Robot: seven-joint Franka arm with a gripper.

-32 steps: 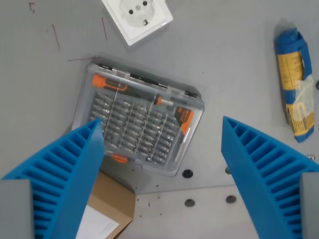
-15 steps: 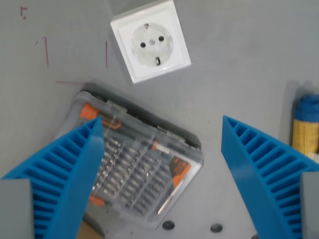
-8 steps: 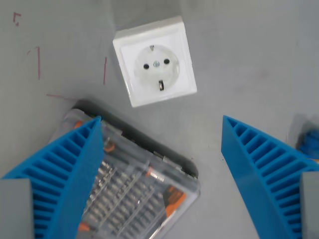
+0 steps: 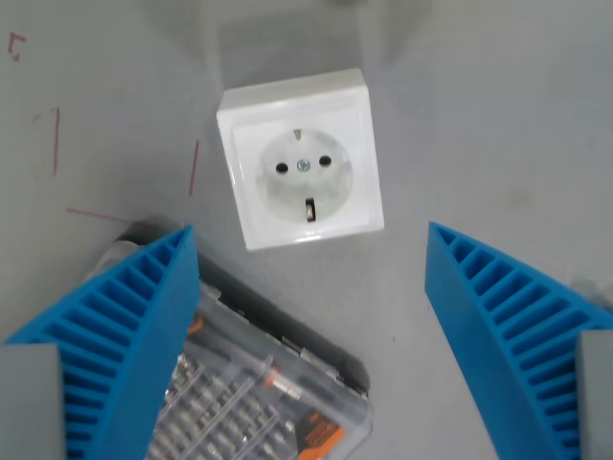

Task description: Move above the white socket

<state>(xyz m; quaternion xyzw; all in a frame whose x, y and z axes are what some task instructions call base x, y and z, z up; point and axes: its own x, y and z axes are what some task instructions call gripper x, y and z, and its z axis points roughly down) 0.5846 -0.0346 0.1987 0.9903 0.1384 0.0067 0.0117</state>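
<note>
White socket (image 4: 301, 171) lies fully visible between spread jaws; left finger (image 4: 115, 345) partly hides the bit case (image 4: 263, 398).

Grey, matte work surface (image 4: 498, 115) fills the whole of the wrist view, evenly lit, with a soft, blurred shadow (image 4: 287, 38) lying along the upper edge. Thin red pen marks (image 4: 56, 141) are drawn on the surface toward the wrist view's left: two short upright strokes, a faint slanted line below them, and a small bracket-like mark (image 4: 14, 45) in the upper left corner. No wall, floor, or window is in frame.
</note>
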